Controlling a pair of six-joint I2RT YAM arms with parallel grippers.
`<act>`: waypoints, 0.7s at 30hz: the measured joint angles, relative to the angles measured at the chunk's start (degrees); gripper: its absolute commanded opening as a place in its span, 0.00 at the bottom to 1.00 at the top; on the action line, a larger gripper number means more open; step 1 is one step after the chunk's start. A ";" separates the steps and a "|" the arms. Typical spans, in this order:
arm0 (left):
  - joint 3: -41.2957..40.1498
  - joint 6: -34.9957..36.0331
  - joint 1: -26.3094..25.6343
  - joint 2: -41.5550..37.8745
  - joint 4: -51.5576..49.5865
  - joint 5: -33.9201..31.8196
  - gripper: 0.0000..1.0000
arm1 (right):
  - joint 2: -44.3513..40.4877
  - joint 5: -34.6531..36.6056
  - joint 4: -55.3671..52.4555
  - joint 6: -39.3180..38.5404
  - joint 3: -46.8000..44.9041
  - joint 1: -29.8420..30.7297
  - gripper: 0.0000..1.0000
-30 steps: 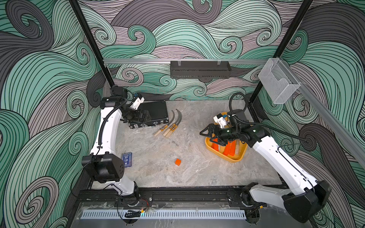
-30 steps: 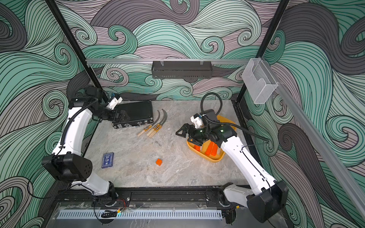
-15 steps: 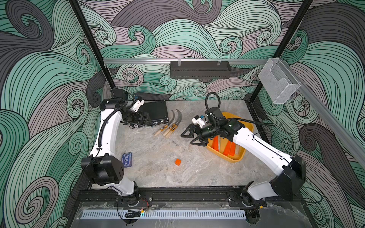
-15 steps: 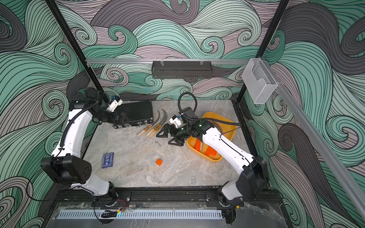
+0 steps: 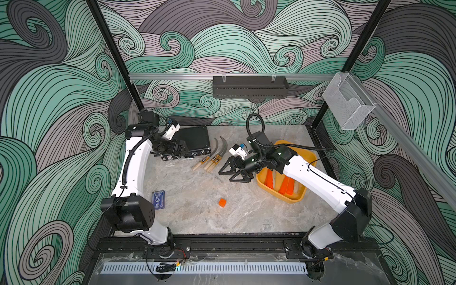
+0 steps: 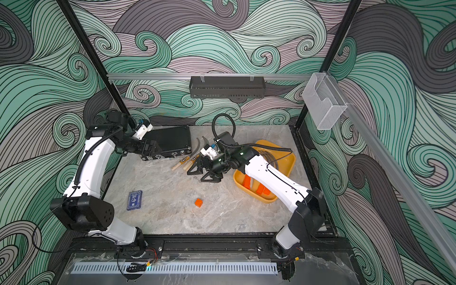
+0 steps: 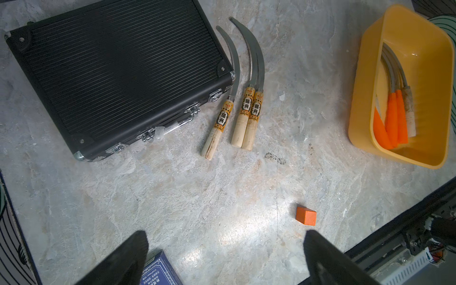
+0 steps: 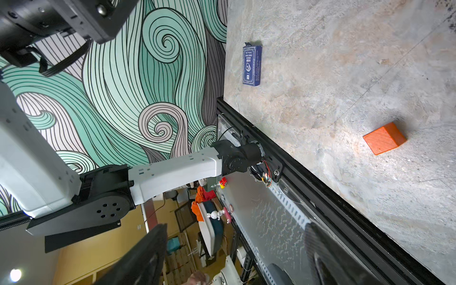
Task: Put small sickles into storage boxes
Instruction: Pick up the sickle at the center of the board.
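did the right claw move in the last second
Yes. The right claw has left the yellow tray and swung away from it toward the three wooden-handled sickles.

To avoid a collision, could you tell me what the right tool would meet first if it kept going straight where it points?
Probably the table top: the open right tool points down at a slant over the table; depth is unclear.

Marble table carries black case, 3 sickles, yellow tray, orange cube, blue box.
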 measured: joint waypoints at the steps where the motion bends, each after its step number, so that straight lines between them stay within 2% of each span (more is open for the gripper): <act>1: -0.22 0.00 0.00 -0.42 0.11 -0.02 0.99 | 0.61 0.02 -1.38 -1.03 1.51 0.15 0.78; 4: -0.57 -0.20 0.00 -1.66 0.26 -0.17 0.99 | 3.98 0.13 -5.99 -4.85 7.17 0.85 0.60; 8: -0.66 -1.53 0.00 -2.64 0.42 -0.83 0.98 | 8.85 0.04 -11.28 -9.97 12.26 2.32 0.42; 14: -1.64 -3.72 0.00 -3.56 0.31 -2.03 0.99 | 13.33 2.45 -19.23 -15.61 15.72 2.12 0.46; 18: -2.45 -5.33 0.17 -4.28 0.15 -2.95 0.99 | 14.01 7.41 -21.73 -16.85 18.34 1.46 0.48; 21: -3.56 -6.51 0.57 -5.11 -0.04 -3.10 0.99 | 17.27 12.70 -25.14 -17.62 23.89 1.42 0.49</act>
